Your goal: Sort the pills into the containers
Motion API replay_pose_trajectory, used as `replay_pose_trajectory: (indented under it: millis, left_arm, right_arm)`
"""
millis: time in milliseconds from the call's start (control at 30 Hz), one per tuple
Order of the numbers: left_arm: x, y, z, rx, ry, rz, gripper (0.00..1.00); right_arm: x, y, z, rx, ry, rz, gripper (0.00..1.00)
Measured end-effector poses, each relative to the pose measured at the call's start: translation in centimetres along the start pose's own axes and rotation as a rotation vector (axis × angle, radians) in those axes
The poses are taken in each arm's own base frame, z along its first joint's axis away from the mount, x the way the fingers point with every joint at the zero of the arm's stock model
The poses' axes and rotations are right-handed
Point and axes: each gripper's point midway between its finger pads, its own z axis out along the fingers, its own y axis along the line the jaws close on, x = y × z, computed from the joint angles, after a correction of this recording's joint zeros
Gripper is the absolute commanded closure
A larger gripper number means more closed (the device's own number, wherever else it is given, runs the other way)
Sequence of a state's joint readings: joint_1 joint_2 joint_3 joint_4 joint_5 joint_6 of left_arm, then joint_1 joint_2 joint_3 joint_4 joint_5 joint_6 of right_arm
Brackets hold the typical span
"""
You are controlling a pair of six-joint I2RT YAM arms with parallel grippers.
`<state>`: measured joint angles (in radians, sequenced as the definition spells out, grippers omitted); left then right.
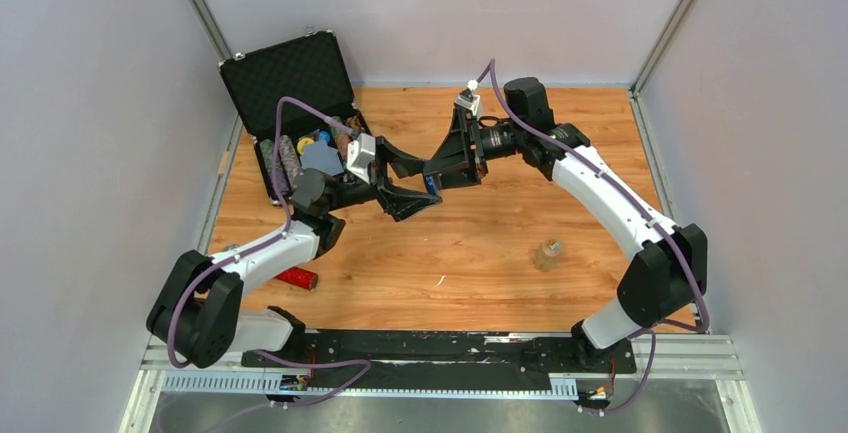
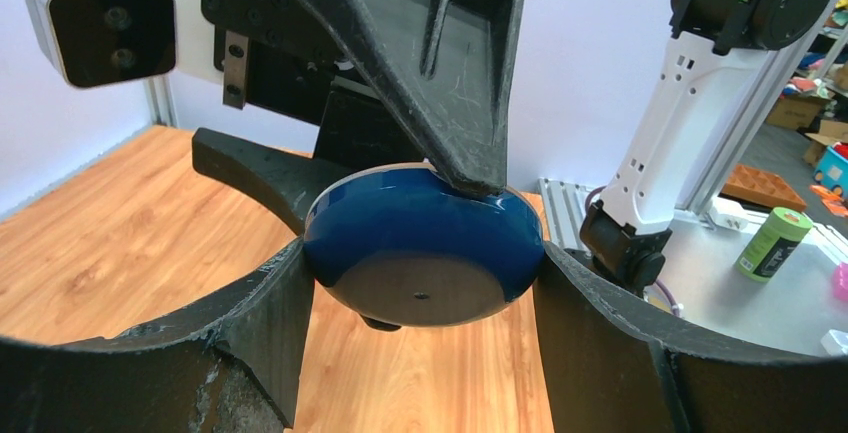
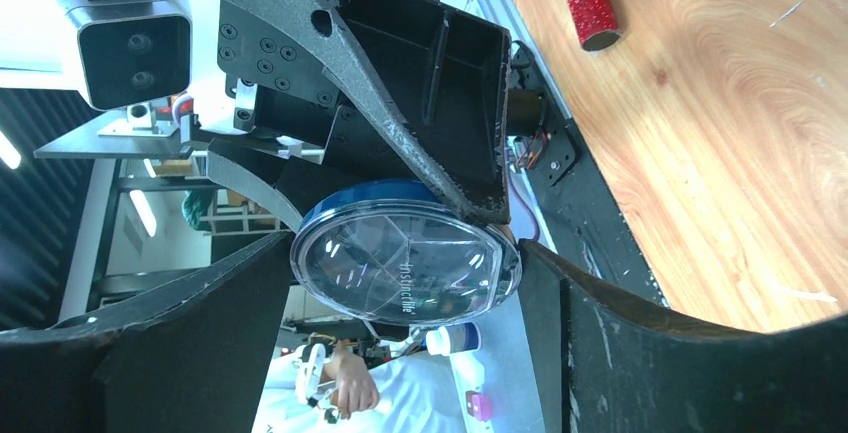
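Left wrist: left gripper (image 2: pixel 420 265), spread wide, clamps the lidded dish (image 2: pixel 420 238); right gripper (image 3: pixel 405 251) touches its 12 o'clock, hold unclear; nothing sorted.

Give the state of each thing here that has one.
pill container, lid shut, held in the air
left gripper, shut on the pill container
right gripper, jaws at its rim, grip unclear
black case, open
red tube, lying on its side
small jar, too small to tell
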<state>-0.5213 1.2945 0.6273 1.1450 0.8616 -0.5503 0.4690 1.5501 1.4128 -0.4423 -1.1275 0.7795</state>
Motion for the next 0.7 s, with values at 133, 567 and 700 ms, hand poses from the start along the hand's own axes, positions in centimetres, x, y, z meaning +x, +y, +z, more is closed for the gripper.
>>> replay_pose_trajectory:
  millis: [133, 567, 700]
  left_arm:
    - [0.5, 0.3, 0.0, -0.008, 0.013, -0.018, 1.00]
    - [0.9, 0.9, 0.2, -0.024, 0.040, -0.045, 1.00]
    - [1.0, 1.1, 0.2, -0.033, 0.039, -0.048, 1.00]
  right_arm:
    - [-0.4, -0.5, 0.1, 0.019, -0.024, -0.024, 0.09]
    - [-0.8, -1.3, 0.6, 0.072, -0.073, -0.095, 0.38]
    - [-0.9, -1.3, 0.6, 0.072, -0.078, -0.094, 0.51]
